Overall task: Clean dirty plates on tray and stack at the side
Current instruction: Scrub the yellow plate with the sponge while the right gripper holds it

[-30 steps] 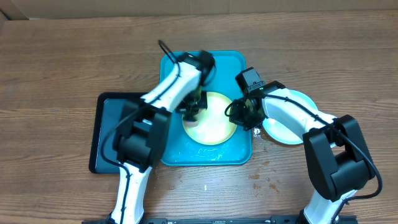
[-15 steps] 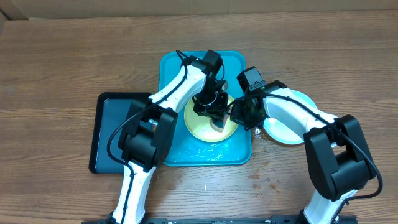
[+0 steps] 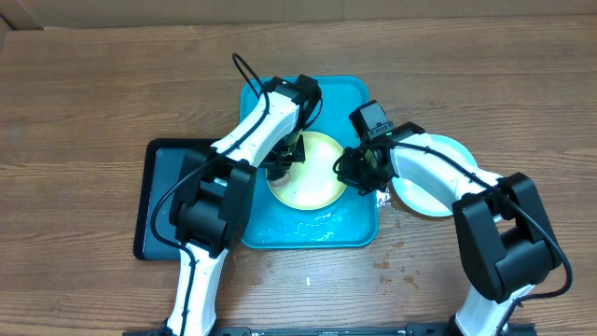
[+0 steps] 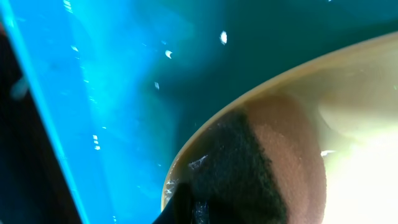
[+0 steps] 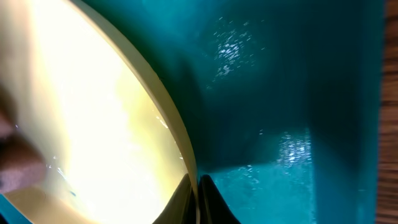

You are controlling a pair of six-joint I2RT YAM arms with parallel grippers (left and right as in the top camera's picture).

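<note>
Left gripper (image 3: 287,157) is clamped shut on what looks like a dark fuzzy scrub pad (image 4: 233,174), and right now it's on the move at the far-left edge of the yellow-green plate (image 3: 315,179). The wrist view shows the pad sitting right on the rim there.

Half a second ago that same gripper was over toward the middle-right of the plate, and half a second before that it was back on the left, about where it is now. So it's basically one full wipe stroke across and back. The plate also seems to have scooted a bit toward the far side in the process.

Right gripper (image 3: 357,171) hasn't really budged. Its fingers are closed narrow on the plate's right rim, pinning it while the other arm scrubs.

The plate is lying in the middle of the turquoise tray (image 3: 350,89), and there's wet sheen on the tray floor on the near side of it. I can't spot any obvious smear left on the plate from above, but glare washes out both wrist views, so I wouldn't swear it's clean.

Off to the right, on the table (image 3: 93,93), sits the pale stack (image 3: 422,203), half hidden under the right arm. Can't tell how many are in it. The black tray (image 3: 163,201) on the left isn't involved.

My read is that scrubbing is still underway, and this plate hasn't joined the stack yet.
</note>
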